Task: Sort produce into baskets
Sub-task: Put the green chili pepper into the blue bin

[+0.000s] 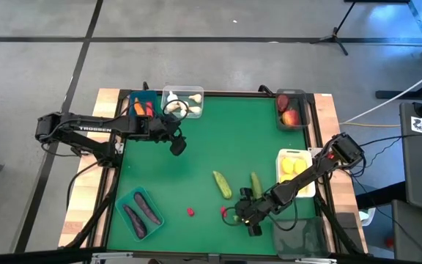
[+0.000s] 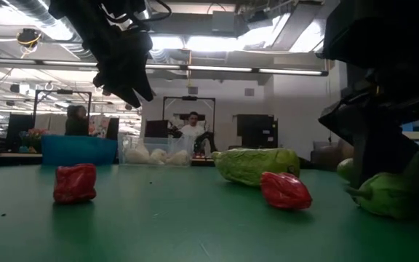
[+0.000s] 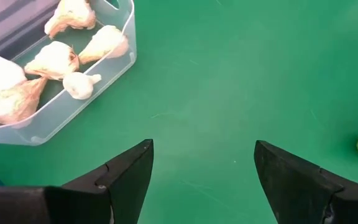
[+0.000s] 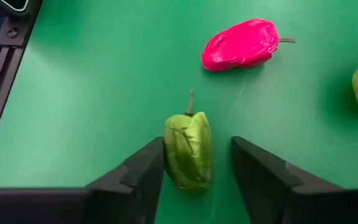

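Right gripper point(image 4: 194, 165): low at the table's near right, fingers closing either side of a small green pepper point(image 4: 188, 151); one finger touches it, the other stands just off, so no firm hold yet
Left gripper point(image 3: 204, 180): hovers above bare green mat just beside the clear basket point(image 1: 193, 110), fingers spread wide, nothing between them
Sorted: garlic point(image 3: 55, 59) lies in the clear basket; red apples point(image 1: 290, 116) in a dark basket at the far right; lemons point(image 1: 293, 165) in the white basket point(image 1: 280, 174); purple eggplants point(image 1: 146, 209) in a teal basket at the near left; something orange and red sits in the blue basket point(image 1: 132, 100)
Left to sort: two green cucumbers point(image 1: 223, 185) mid-table; a red pepper point(image 4: 241, 43) near the green one; a second small red piece point(image 1: 190, 212) out on the mat
Progress: well past halfway by my reckoning; five loose pieces remain
Hard to make out: the blue basket's contents; a smoky basket at the near right edge, partly cut off, contents unreadable; the right arm hides the white basket's near end; a person far back in the room, only a shape
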`<state>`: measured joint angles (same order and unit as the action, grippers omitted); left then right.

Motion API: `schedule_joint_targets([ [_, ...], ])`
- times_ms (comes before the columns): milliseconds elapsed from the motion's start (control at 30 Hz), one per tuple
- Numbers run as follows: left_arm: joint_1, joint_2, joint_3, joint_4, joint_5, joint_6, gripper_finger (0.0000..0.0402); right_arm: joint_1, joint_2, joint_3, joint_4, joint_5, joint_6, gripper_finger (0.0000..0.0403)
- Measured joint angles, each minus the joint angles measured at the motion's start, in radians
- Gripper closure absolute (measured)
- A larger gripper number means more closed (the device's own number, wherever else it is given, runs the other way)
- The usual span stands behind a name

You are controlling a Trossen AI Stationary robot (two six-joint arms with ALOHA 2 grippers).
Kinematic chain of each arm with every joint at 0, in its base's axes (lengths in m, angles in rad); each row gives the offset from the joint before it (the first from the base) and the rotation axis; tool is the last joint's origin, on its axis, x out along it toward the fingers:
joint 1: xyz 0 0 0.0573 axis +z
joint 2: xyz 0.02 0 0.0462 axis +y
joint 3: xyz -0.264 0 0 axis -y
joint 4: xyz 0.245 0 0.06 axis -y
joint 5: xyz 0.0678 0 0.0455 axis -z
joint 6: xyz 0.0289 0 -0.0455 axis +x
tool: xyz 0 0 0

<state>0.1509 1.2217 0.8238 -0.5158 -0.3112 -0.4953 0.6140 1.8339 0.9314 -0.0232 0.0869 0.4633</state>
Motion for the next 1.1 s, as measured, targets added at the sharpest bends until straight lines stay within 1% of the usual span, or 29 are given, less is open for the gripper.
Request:
schedule_joint_targets([
  [267,0.0,0.0,0.0,0.004,-0.023,0.025,0.0129,0.0,0.002,-0.001,0.015,-0.012,-0.001,0.0298],
  [367,-0.01,0.0,0.0,0.049,-0.028,0.066,0.0129,0.002,-0.006,-0.002,0.018,-0.023,-0.026,0.0319],
  [500,-0.045,-0.009,0.0,0.212,-0.028,0.123,0.0129,-0.011,-0.046,-0.002,0.019,-0.026,-0.079,0.0335],
  [567,-0.069,-0.022,0.0,0.302,-0.027,0.157,0.0129,-0.029,-0.078,-0.002,0.012,-0.024,-0.11,0.0336],
  [667,-0.111,-0.036,0.0,0.452,-0.023,0.234,0.0129,-0.075,-0.134,-0.002,-0.009,-0.006,-0.199,0.0331],
  [733,-0.139,-0.046,0.0,0.542,0.0,0.294,0.0129,-0.116,-0.175,-0.001,0.0,0.006,-0.266,0.0327],
  [867,-0.181,-0.077,-0.002,0.638,0.07,0.39,0.0129,-0.216,-0.263,-0.002,0.008,0.017,-0.409,0.0325],
  [933,-0.196,-0.109,-0.039,0.754,0.123,0.441,0.0129,-0.27,-0.302,-0.002,0.027,0.017,-0.484,0.0325],
  [1000,-0.201,-0.149,-0.103,0.916,0.168,0.475,0.0129,-0.325,-0.332,-0.002,0.063,0.017,-0.549,0.0325],
  [1100,-0.184,-0.206,-0.226,1.117,0.182,0.5,0.0129,-0.41,-0.366,-0.002,0.163,0.007,-0.621,0.0325],
])
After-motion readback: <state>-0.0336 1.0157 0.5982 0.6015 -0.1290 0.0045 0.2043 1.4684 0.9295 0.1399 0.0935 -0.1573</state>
